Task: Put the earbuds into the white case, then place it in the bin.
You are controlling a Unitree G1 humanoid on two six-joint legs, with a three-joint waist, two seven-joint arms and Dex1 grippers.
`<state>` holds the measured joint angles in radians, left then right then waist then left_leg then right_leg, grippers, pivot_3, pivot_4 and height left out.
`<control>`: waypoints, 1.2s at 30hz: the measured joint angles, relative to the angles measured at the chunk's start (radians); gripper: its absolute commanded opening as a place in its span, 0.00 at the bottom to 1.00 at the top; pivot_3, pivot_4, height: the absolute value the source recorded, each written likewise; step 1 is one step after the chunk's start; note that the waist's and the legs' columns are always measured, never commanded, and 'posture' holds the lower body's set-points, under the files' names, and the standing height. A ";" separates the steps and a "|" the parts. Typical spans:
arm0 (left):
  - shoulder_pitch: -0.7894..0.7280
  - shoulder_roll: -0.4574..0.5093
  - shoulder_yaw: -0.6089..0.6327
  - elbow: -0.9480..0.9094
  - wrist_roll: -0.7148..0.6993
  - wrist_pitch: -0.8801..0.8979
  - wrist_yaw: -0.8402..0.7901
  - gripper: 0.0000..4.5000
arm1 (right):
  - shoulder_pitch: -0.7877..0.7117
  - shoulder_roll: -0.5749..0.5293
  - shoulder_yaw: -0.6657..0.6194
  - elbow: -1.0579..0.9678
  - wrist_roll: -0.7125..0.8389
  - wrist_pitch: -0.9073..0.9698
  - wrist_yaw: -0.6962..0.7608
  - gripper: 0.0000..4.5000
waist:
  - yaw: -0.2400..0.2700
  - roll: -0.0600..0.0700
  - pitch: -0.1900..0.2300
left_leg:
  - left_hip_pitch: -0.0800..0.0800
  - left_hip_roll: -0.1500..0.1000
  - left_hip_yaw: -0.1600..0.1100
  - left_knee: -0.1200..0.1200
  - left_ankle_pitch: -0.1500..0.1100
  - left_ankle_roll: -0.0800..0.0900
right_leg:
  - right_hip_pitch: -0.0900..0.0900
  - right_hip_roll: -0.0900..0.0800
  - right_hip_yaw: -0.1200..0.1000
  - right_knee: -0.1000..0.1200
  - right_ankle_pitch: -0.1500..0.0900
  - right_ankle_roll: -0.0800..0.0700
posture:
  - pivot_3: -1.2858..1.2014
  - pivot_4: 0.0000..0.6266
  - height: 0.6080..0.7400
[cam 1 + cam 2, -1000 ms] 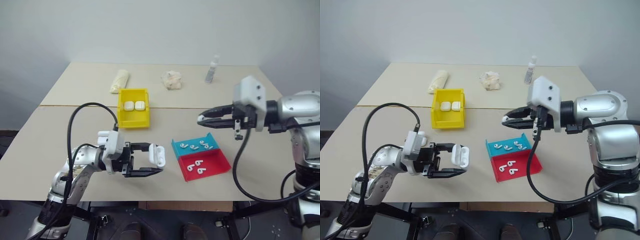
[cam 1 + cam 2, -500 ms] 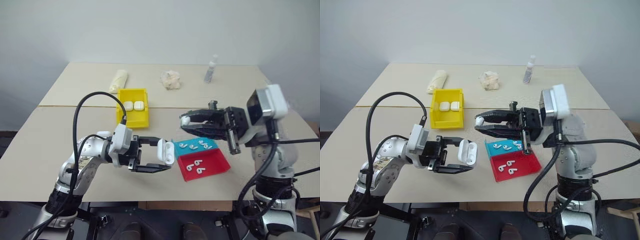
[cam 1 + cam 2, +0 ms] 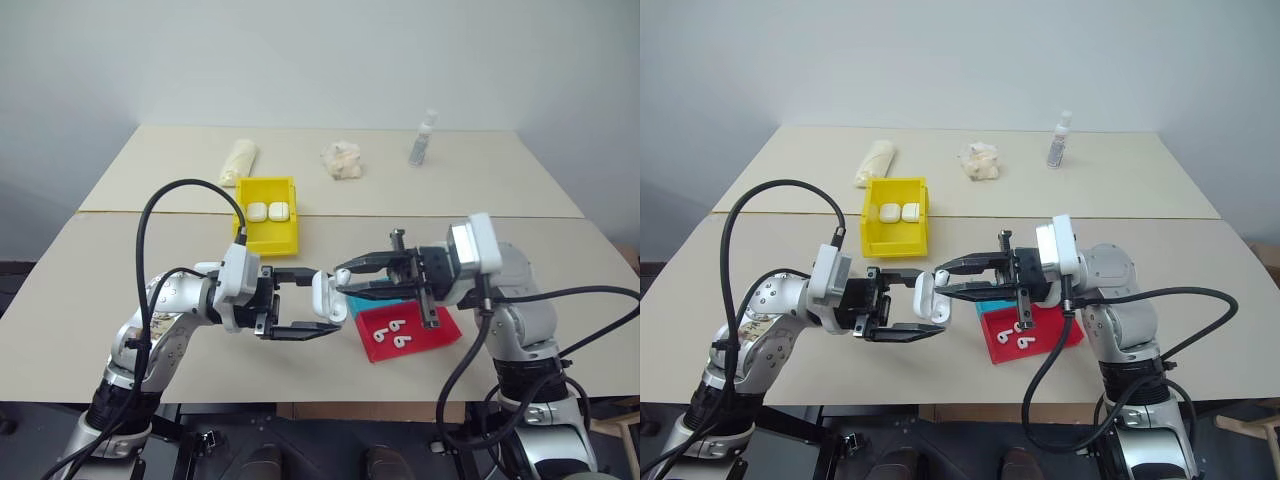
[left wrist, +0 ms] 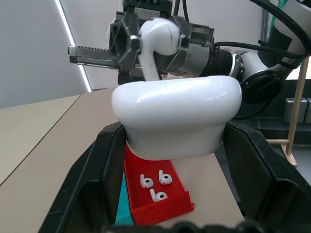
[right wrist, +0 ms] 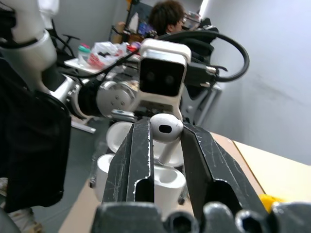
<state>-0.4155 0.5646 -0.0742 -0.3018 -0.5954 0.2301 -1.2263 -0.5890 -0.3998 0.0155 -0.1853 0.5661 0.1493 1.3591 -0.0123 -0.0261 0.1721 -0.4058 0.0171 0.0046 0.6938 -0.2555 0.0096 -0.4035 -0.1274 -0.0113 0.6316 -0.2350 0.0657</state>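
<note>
The white case [image 3: 330,297] hangs above the table's front middle with its lid open, and my left gripper [image 3: 322,304] is shut on it, pointing right. From the right, my right gripper [image 3: 341,277] points left, shut on one of the earbuds [image 5: 166,127]. That earbud [image 4: 155,41] stands just over the open case [image 4: 176,114], stem down. Three more earbuds [image 3: 396,335] lie in the red tray [image 3: 430,330]. The yellow bin [image 3: 250,238] stands behind the left gripper with two white cases [image 3: 268,211] inside.
A teal tray [image 3: 985,311] lies mostly hidden under the right gripper, beside the red tray. At the table's back stand a small bottle [image 3: 423,138], a crumpled wad [image 3: 342,160] and a cream roll [image 3: 238,161]. A person [image 5: 165,17] shows far behind the left arm.
My right gripper has swung left with the earbud, from above the trays to right over the case. The left gripper with the case has risen slightly.
</note>
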 measured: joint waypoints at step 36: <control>0.100 0.109 -0.001 0.106 0.132 -0.072 -0.040 0.62 | -0.051 -0.219 0.024 0.054 -0.008 -0.006 0.033 0.42 | -0.004 0.002 0.001 | 0.000 0.000 0.001 0.000 0.000 0.000 | -0.001 0.000 0.001 0.000 0.000 0.000 | 0.52 0.24 1.00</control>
<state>-0.3151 0.6734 -0.0754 -0.1954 -0.4639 0.1583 -1.2664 -0.6402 -0.6190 0.0397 -0.1316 0.5577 0.1435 1.3922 -0.0159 -0.0243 0.1732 -0.4057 0.0173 0.0059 0.6934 -0.2556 0.0097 -0.4045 -0.1274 -0.0108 0.6318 -0.2350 0.0655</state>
